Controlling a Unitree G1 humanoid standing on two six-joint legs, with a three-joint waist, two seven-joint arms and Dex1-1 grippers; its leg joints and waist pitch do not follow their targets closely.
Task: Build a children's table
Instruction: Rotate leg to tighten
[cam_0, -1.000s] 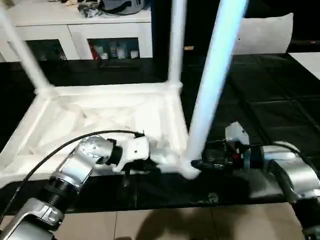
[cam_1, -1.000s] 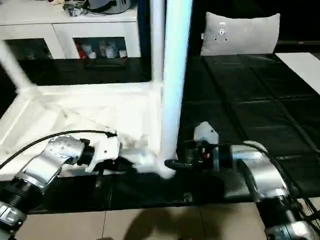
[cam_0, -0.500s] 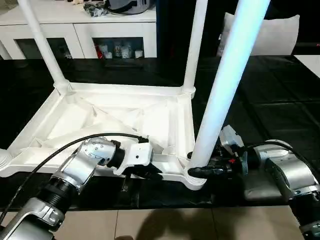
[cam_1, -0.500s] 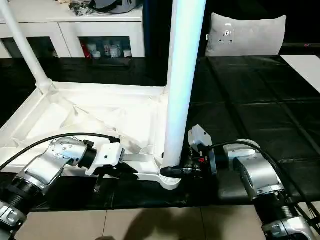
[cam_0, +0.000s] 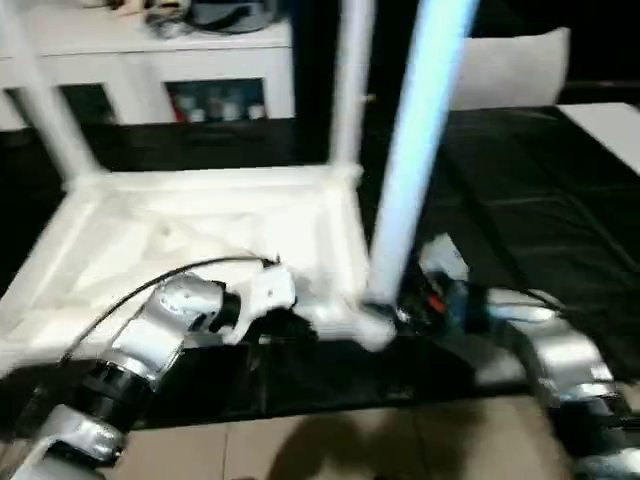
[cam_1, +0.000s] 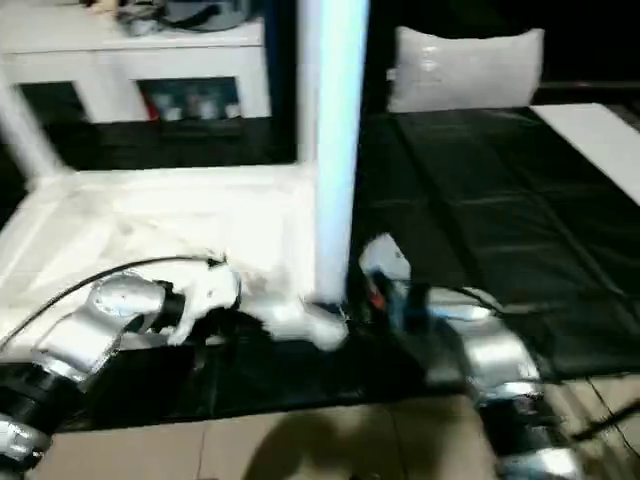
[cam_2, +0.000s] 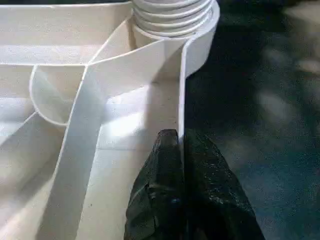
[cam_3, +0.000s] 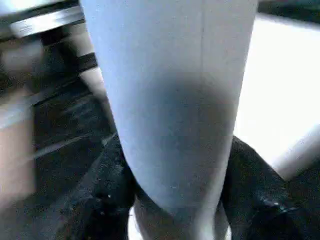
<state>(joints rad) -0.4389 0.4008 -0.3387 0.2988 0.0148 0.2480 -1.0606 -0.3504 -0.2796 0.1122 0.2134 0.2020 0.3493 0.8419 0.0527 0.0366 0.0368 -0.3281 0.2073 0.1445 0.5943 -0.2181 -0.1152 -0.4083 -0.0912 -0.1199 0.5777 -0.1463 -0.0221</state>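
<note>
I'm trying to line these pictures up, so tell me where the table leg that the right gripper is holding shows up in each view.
Left eye view: the leg rises right of centre.
Right eye view: it stands at centre, top edge down to the corner socket.
Left wrist view: I can't tell whether the leg itself shows; a threaded end sits in a socket.
Right wrist view: close up, between the right gripper fingers.
Shared landmark: the tabletop near rim.

Bare black table (cam_0: 540, 210) lies open along the right edge. The upturned table top (cam_0: 200, 230) covers the left and middle, its raised ribs (cam_2: 90, 100) breaking up the inside. Three upright legs block passage: one at the near right corner socket (cam_0: 415, 160), two at the far corners (cam_0: 352, 90) (cam_0: 40, 110). A white cabinet (cam_0: 150, 60) closes the far edge.
</note>
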